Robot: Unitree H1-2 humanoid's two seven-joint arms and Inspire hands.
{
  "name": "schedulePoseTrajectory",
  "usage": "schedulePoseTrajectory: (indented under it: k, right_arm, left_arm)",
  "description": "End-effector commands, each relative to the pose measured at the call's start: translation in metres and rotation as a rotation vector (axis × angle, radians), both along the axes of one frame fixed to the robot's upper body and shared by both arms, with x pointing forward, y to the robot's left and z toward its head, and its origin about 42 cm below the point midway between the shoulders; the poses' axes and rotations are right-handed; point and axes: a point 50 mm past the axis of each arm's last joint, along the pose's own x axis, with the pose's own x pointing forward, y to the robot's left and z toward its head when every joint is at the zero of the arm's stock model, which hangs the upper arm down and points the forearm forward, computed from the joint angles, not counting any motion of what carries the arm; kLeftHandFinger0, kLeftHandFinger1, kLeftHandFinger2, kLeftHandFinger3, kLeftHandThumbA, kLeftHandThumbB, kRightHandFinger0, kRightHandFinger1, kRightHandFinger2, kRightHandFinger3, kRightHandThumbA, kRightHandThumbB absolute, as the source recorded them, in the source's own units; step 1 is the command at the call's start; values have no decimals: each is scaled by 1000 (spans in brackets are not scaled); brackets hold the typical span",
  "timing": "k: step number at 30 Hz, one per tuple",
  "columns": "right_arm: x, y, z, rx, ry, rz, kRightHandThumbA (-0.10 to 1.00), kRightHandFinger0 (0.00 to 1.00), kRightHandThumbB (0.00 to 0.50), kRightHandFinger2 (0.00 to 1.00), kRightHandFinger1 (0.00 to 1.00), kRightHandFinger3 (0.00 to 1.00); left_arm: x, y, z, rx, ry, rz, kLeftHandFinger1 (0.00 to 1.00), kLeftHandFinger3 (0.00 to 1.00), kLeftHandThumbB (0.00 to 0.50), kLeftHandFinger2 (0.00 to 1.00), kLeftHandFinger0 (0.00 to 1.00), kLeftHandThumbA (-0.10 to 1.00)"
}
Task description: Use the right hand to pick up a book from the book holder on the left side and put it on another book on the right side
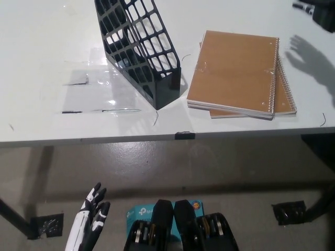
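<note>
A brown spiral-bound book [235, 70] lies flat on top of a second brown book [285, 102] on the white table's right side, slightly skewed so the lower book's edge shows. The black mesh book holder [138, 47] stands to their left, and no book shows in it. My black right hand [319, 13] is only partly in view at the top right corner, apart from the books; its fingers are cut off by the frame. Its shadow falls on the table beside the books. My white left hand [89, 225] hangs open below the table at the lower left.
The white table [42, 63] has taped clear sheeting [97, 91] left of the holder. Its front edge [157, 138] runs across the picture's middle, with a small black clip [184, 135] on it. Grey floor lies below.
</note>
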Motion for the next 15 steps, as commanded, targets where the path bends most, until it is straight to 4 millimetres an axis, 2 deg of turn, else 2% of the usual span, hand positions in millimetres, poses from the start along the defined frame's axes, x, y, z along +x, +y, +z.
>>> schedulePoseTrajectory:
  k: [1, 2, 4, 5, 7, 9, 11, 12, 14, 15]
  right_arm:
    - [-109, 21, 134, -49, -598, 194, 647, 1000, 324, 1000, 1000, 1000]
    - [-116, 23, 138, -62, -618, 198, 661, 1000, 325, 1000, 1000, 1000]
    - [-163, 32, 136, -114, -742, 249, 667, 1000, 313, 1000, 1000, 1000]
    - [-185, 34, 128, -142, -800, 285, 674, 1000, 291, 1000, 1000, 1000]
    - [-213, 36, 115, -155, -856, 313, 719, 1000, 289, 1000, 1000, 1000]
    - [-252, 41, 92, -146, -905, 364, 725, 1000, 289, 1000, 1000, 1000]
    - [-268, 43, 81, -134, -927, 402, 738, 1000, 266, 1000, 1000, 1000]
    - [-283, 46, 69, -118, -931, 418, 749, 1000, 277, 1000, 1000, 1000]
    - [-298, 50, 52, -73, -913, 437, 761, 1000, 306, 1000, 1000, 1000]
    - [-307, 52, 37, -31, -890, 460, 764, 1000, 321, 1000, 1000, 1000]
  left_arm:
    - [27, 2, 24, -5, -93, -7, 1000, 1000, 79, 998, 992, 857]
    - [30, 2, 26, -6, -99, -8, 1000, 1000, 80, 1000, 994, 859]
    - [36, 3, 30, -3, -112, -20, 1000, 1000, 149, 1000, 1000, 949]
    - [38, 3, 32, -4, -114, -25, 1000, 1000, 170, 1000, 1000, 976]
    - [41, 3, 36, -6, -122, -36, 1000, 1000, 183, 1000, 1000, 1000]
    - [45, 2, 40, -4, -135, -48, 1000, 1000, 196, 1000, 1000, 1000]
    - [48, 3, 43, -6, -146, -49, 1000, 1000, 206, 1000, 1000, 1000]
    - [52, 4, 44, -1, -156, -52, 1000, 1000, 218, 1000, 1000, 1000]
    - [57, 4, 48, -1, -171, -55, 1000, 1000, 221, 1000, 1000, 1000]
    - [60, 4, 50, -2, -176, -55, 1000, 1000, 229, 1000, 1000, 1000]
